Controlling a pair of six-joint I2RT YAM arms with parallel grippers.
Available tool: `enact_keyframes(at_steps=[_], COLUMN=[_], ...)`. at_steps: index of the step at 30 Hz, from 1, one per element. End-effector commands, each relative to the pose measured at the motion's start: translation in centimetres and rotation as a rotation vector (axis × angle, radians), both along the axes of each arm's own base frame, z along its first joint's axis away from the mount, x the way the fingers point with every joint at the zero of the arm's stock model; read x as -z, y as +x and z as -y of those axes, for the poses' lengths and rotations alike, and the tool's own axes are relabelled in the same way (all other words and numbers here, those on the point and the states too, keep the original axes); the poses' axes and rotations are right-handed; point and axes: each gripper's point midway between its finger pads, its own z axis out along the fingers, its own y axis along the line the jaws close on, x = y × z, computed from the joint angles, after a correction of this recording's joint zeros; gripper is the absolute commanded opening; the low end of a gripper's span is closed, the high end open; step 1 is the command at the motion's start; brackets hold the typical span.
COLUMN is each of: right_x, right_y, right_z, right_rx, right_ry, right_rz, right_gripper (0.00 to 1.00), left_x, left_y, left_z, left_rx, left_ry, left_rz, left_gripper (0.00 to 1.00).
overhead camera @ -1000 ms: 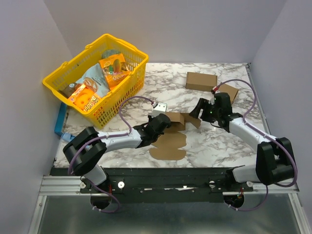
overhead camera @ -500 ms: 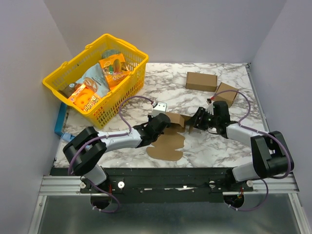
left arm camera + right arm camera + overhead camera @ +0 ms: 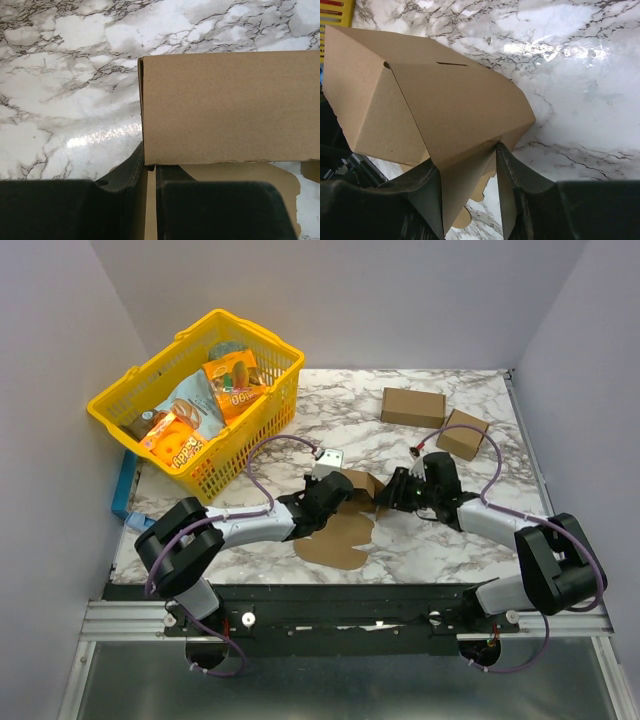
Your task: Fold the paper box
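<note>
Where claws meet, paper box [image 3: 345, 512] half-hidden

The marble table [image 3: 440, 540] is overlooked from above; the paper box [image 3: 225, 107] is framed closely by both wrist views (between their jaws).

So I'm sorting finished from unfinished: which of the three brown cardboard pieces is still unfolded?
The paper box between both grippers: its flat flap lies spread on the table. The long cuboid and squarish cuboid behind are closed.
</note>
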Motion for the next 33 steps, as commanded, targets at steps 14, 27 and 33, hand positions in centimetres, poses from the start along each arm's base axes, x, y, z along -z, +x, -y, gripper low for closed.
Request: enact_keyframes(at_steps=[14,27,33], right_x=[-4.1,-5.5,-0.8], right_y=[-0.9,-6.5,-6.5], right_z=[2.2,0.3,-0.3], right_rx=[0.022,-0.068,-0.017], right_ry=[-0.172,-0.149,-0.189], right_rz=[0.146,0.121,-0.011], right_gripper=[0.79,0.67,0.6], left_x=[0.5,-0.1,0.1], left_y=[-2.3,-2.2,-2.3], left_z=[0.8,0.5,0.8], left_rx=[0.039,-0.008,-0.009], left_ry=[0.015,0.003,-0.014], left_rz=[-0.044,-0.072,-0.085], left_gripper=[0.14,0.14,0.14])
